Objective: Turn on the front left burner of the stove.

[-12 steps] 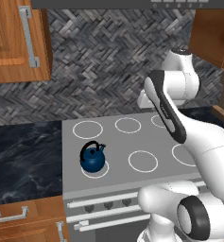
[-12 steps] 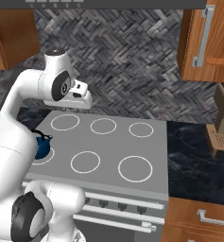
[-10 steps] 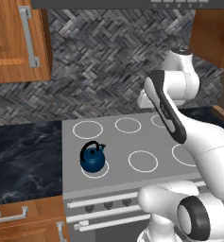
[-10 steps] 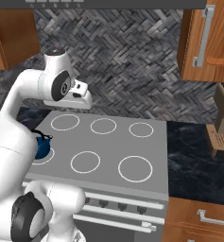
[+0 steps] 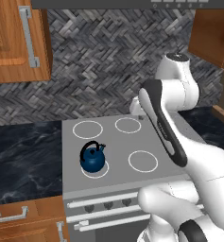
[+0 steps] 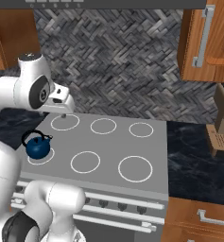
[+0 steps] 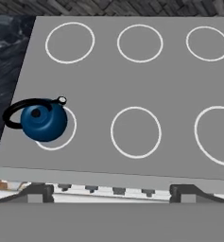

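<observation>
Nothing is done yet: the front left burner [image 7: 66, 137] lies grey under the blue kettle [image 7: 42, 119], below-left of the raised gripper [image 6: 63, 114], whose jaw state I cannot tell, knobs [image 6: 122, 206] untouched.

Blue kettle [image 7: 42, 119] on front left burner [image 7: 61, 137] of stove [image 7: 175, 99]; ring grey, five others bare.

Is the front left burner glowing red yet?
No, in the hand view the front left burner shows plain grey inside its white ring beside the kettle sitting on it.
</observation>
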